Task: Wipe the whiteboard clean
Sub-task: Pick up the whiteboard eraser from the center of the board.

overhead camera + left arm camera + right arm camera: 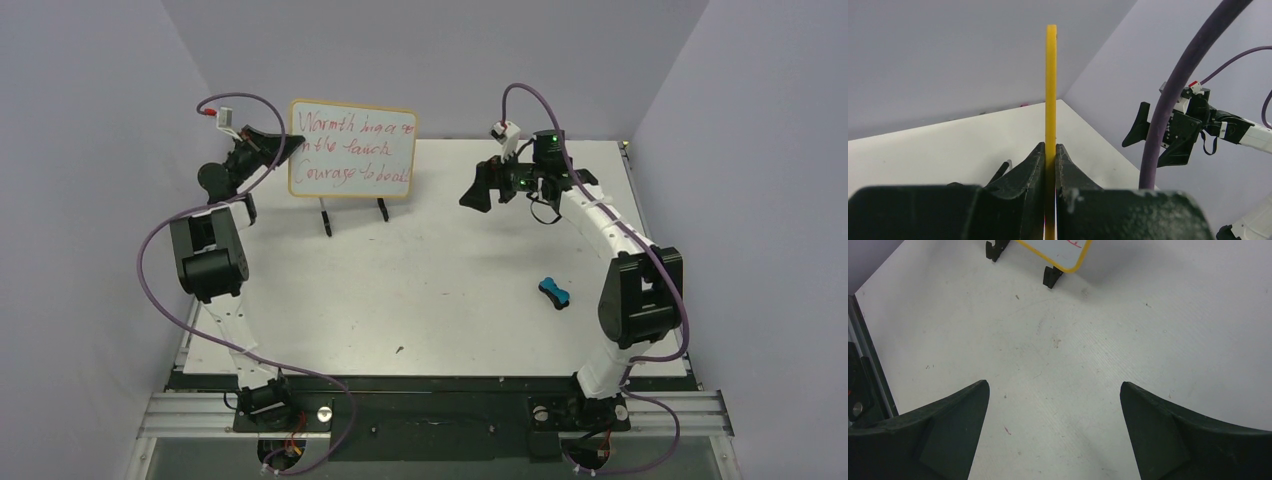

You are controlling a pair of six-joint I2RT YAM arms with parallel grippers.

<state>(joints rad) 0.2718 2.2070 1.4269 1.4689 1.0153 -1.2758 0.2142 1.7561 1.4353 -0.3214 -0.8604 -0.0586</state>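
Note:
The whiteboard [352, 151], white with a tan frame and red handwriting, is held in the air at the back of the table, with black easel feet below it. My left gripper [283, 147] is shut on its left edge; in the left wrist view the yellow frame edge [1050, 90] rises edge-on between my closed fingers [1034, 162]. My right gripper [478, 187] is open and empty, held above the table right of the board. In the right wrist view the board's lower corner [1063, 252] and the easel feet [1050, 276] show at the top. The blue bone-shaped eraser [554, 292] lies on the table at the right.
Grey walls close the back and both sides. A purple cable [1168, 105] crosses the left wrist view, with the right arm [1193, 125] behind it. The table's left rail [860, 370] shows in the right wrist view.

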